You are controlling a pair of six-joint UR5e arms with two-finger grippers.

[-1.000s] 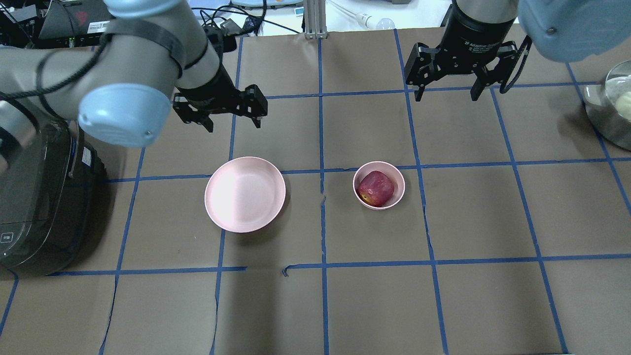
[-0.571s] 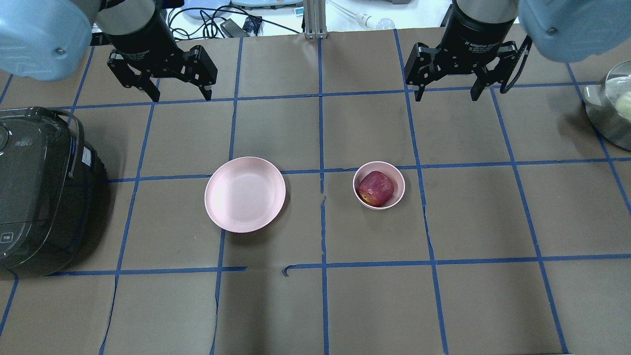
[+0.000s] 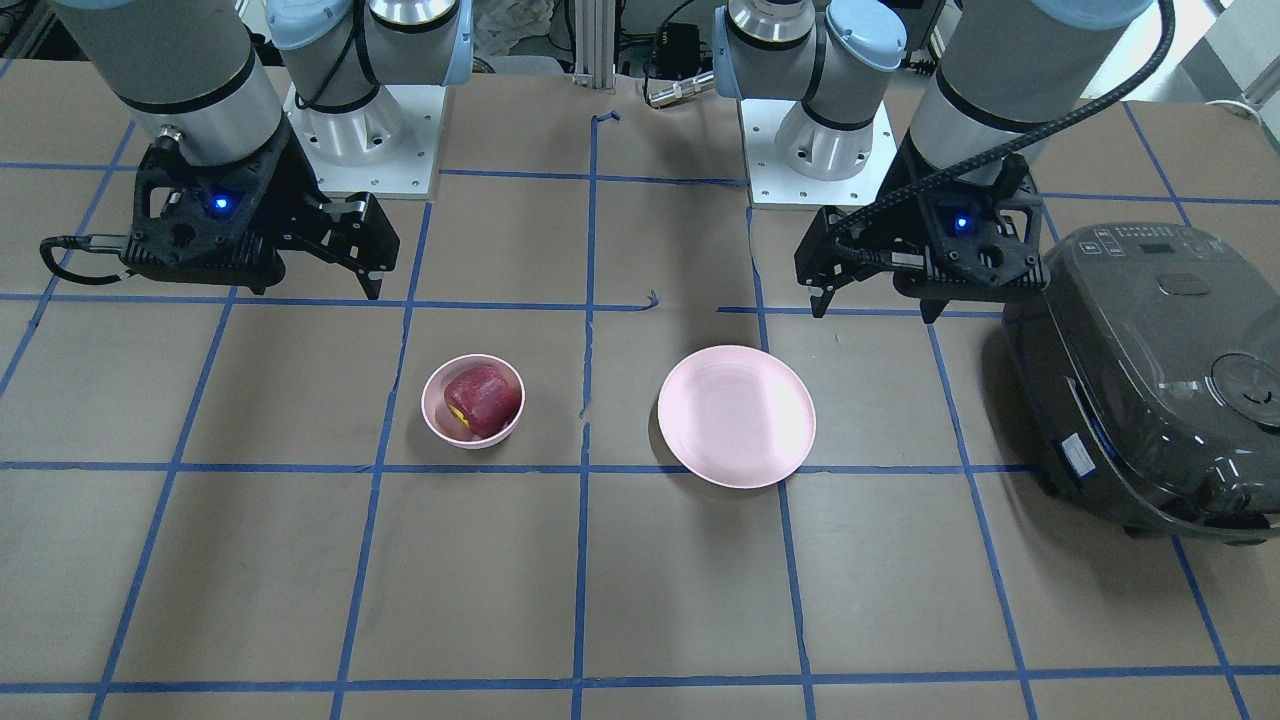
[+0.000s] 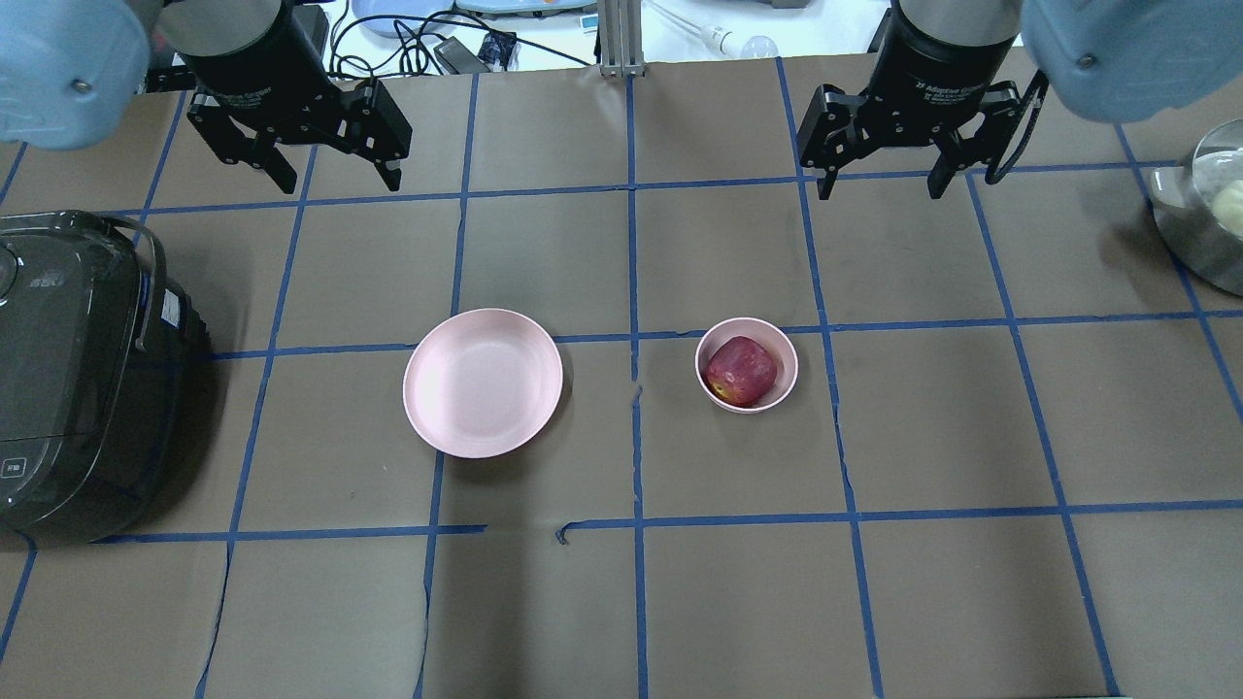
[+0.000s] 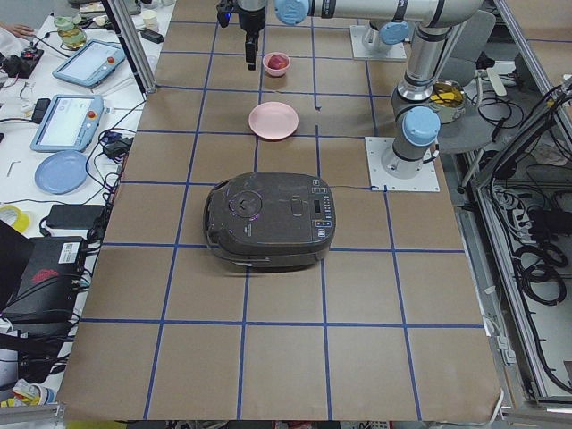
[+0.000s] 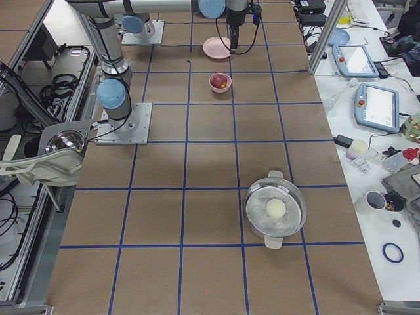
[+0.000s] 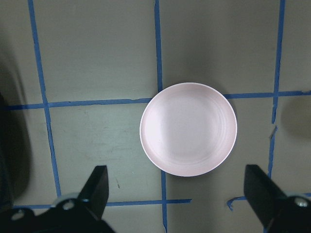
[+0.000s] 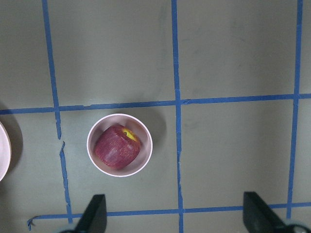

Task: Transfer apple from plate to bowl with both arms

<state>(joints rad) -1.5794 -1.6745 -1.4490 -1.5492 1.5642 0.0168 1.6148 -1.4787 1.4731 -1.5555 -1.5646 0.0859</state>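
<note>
Pink on brown: the plate (image 4: 483, 382) lay bare near the middle of the worktop (image 4: 971, 582), on the side toward its left end; the bowl (image 4: 785, 361) sat apart from it toward the right end, with the apple (image 4: 741, 371) inside, its yellow patch at one side; on that showing the transfer looked done, and the step in hand was only to stand clear.

The left arm (image 4: 248, 39) hung high on the robot's side of the plate, its jaws spread wide and holding nothing; the right arm (image 4: 957, 39) hung likewise on the robot's side of the bowl, jaws equally wide and empty.

Done well, this probably called for height above all; no dip over the bowl, which looked light enough to tip at a brush; jaws left spread, since nothing needed gripping; the left arm would want to mind the cooker (image 4: 68, 388) at the left end.
</note>
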